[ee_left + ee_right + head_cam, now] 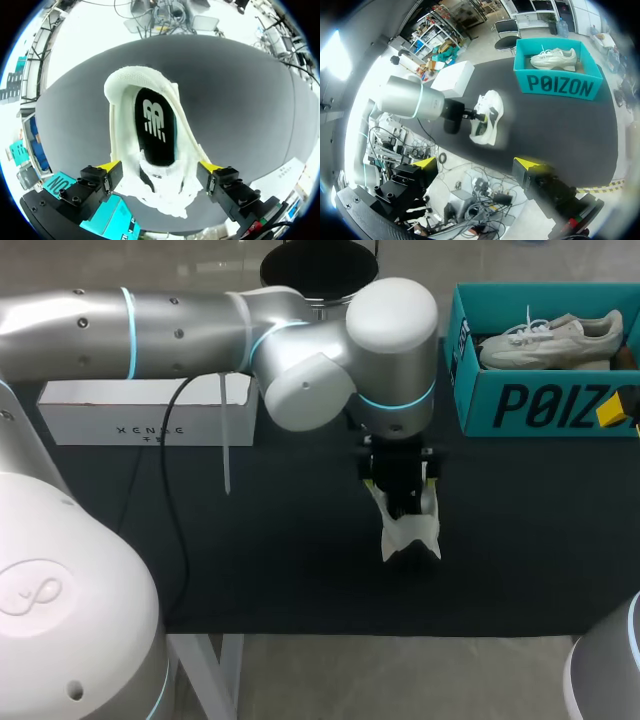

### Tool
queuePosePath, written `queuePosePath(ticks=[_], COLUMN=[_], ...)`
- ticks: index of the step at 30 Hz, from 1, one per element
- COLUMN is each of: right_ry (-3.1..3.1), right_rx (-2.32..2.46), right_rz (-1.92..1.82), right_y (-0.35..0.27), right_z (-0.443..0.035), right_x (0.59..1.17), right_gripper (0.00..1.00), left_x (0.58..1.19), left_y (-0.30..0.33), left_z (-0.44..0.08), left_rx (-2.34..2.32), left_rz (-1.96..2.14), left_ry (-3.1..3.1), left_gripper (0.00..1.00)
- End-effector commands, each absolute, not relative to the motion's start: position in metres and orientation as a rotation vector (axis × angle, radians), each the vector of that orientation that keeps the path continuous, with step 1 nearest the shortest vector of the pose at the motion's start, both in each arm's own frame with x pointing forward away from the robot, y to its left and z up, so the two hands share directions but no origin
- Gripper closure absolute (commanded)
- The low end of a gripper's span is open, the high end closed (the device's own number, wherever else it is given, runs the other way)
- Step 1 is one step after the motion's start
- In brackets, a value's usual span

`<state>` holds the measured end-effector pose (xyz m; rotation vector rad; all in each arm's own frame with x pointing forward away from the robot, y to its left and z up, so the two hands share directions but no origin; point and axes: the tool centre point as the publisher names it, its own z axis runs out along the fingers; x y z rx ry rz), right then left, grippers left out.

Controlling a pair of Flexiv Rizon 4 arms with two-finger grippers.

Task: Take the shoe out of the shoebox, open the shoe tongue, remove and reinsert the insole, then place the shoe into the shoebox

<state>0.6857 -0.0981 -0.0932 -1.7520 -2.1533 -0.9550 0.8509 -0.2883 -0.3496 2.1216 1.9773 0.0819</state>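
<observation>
Your left claw (159,166) grasps shoe (145,80) by both sides, mid-bench; shoe's long axis runs ahead of claw, insole (155,125) exposed. Right claw (475,162) released, well apart; shoebox (530,405) far right.

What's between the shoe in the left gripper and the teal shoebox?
Nothing: only bare black tabletop lies between the white shoe in the left gripper and the teal shoebox. The head view shows it, and the right wrist view agrees.

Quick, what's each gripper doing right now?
Left gripper: closed on the shoe, a finger at each side.
Right gripper: open, holding nothing.
</observation>
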Motion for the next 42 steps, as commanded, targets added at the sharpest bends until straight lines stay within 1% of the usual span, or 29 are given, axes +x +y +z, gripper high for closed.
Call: queuePosePath(ticks=[1, 10, 11, 12, 13, 14, 18, 22, 34, 38, 40, 42], right_ry=[-2.154, -2.154, -2.154, -2.154, -2.154, -2.154, -2.154, -2.154, -2.154, -2.154, -2.154, -2.154], right_rx=[-1.752, -1.752, -1.752, -1.752, -1.752, -1.752, -1.752, -1.752, -1.752, -1.752, -1.752, -1.752], right_rz=[-0.948, -0.948, -0.948, -0.948, -0.948, -0.948, -0.948, -0.948, -0.948, -0.948, -0.948, -0.948], right_y=[-0.098, -0.098, -0.098, -0.098, -0.098, -0.098, -0.098, -0.098, -0.098, -0.098, -0.098, -0.098], right_z=[-0.093, -0.093, -0.093, -0.093, -0.093, -0.093, -0.093, -0.093, -0.093, -0.093, -0.093, -0.093], right_x=[0.688, 0.688, 0.688, 0.688, 0.688, 0.688, 0.688, 0.688, 0.688, 0.688, 0.688, 0.688], right_gripper=[0.00, 0.00, 0.00, 0.00, 0.00, 0.00, 0.00, 0.00, 0.00, 0.00, 0.00, 0.00], left_x=[0.848, 0.866, 0.867, 0.866, 0.867, 0.873, 0.875, 0.868, 0.828, 0.824, 0.832, 0.822], left_y=[-0.281, -0.283, -0.283, -0.284, -0.285, -0.286, -0.285, -0.282, -0.277, -0.278, -0.281, -0.283], left_z=[-0.344, -0.318, -0.314, -0.304, -0.302, -0.304, -0.301, -0.310, -0.353, -0.339, -0.335, -0.303], left_rx=[2.115, 2.055, 2.048, 2.043, 2.038, 2.045, 2.048, 2.049, 2.116, 2.078, 2.032, 1.976], left_rz=[0.077, 0.062, 0.060, 0.062, 0.060, 0.050, 0.050, 0.053, 0.016, -0.013, -0.050, -0.086], left_ry=[1.972, 1.935, 1.931, 1.915, 1.910, 1.899, 1.896, 1.910, 1.960, 1.967, 1.958, 1.943], left_gripper=[0.00, 0.00, 0.03, 0.23, 0.80, 1.00, 1.00, 1.00, 1.00, 1.00, 1.00, 1.00])
